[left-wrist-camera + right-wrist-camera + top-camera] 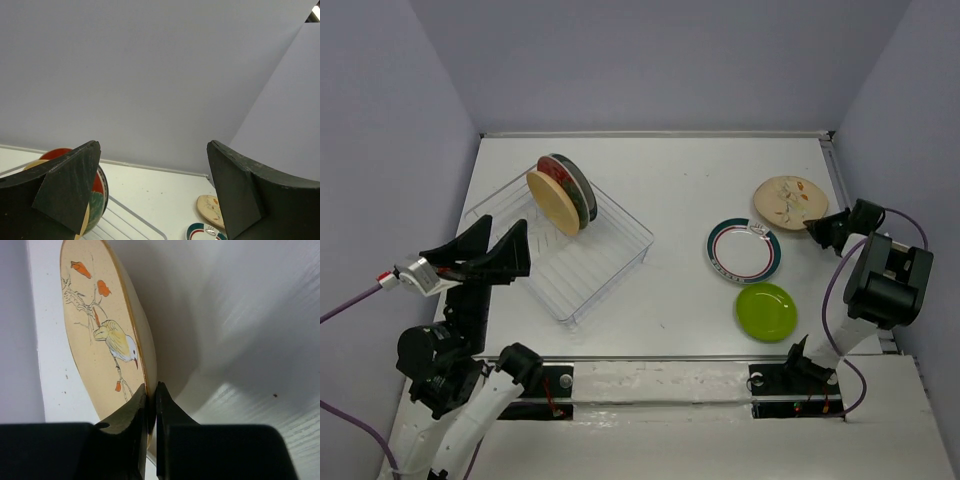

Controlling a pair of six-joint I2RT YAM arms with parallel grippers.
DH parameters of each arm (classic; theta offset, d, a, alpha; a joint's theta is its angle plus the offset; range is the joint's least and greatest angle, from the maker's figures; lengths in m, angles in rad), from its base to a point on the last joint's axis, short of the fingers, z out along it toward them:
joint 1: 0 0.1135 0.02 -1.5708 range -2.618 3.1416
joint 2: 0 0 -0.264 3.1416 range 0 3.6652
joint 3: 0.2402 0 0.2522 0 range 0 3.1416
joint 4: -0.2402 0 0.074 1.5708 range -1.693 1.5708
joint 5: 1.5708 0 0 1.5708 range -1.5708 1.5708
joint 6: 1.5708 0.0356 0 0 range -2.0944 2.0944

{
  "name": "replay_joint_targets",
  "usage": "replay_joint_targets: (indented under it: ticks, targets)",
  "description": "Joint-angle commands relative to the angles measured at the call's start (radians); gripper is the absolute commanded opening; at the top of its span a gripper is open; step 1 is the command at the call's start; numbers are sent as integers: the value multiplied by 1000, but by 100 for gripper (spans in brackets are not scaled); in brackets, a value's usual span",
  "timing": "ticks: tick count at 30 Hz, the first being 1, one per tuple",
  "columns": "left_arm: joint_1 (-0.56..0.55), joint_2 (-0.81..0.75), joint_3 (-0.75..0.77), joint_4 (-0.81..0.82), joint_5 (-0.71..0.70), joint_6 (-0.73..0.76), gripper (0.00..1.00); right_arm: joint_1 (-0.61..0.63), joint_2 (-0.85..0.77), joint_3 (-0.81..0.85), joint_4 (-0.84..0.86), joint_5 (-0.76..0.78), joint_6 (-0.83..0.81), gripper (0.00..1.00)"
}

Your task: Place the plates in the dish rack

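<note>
The clear wire dish rack [582,268] sits at the left. An orange-yellow plate [552,203] and a red plate with teal flower [576,188] stand upright in its far end; they also show in the left wrist view [97,187]. My left gripper [492,250] is open and empty, raised at the rack's near left. My right gripper [823,229] is shut on the near rim of the beige plate [786,201], painted with a bird [107,340], tilting it off the table. A white teal-rimmed plate [744,251] and a lime green plate [766,311] lie flat.
The table's raised edge [835,170] runs just right of the beige plate. Grey walls close in the back and both sides. Both arm bases stand on the near edge [660,385].
</note>
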Motion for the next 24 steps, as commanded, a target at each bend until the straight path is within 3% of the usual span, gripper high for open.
replay_joint_targets:
  ticks: [1,8,11,19,24]
  targets:
    - [-5,32,21,35,-24,25,99,-4,-129,7,75,88,-12,7]
    - [1,49,21,34,-32,33,99,75,-342,86,20,219,-130,7]
    - [2,66,24,29,-37,41,99,195,-423,134,-26,328,-239,7]
    - [10,89,20,27,-84,50,99,630,-505,359,-138,512,-422,7]
    - [48,87,15,32,-119,51,99,971,-431,563,-146,682,-567,7]
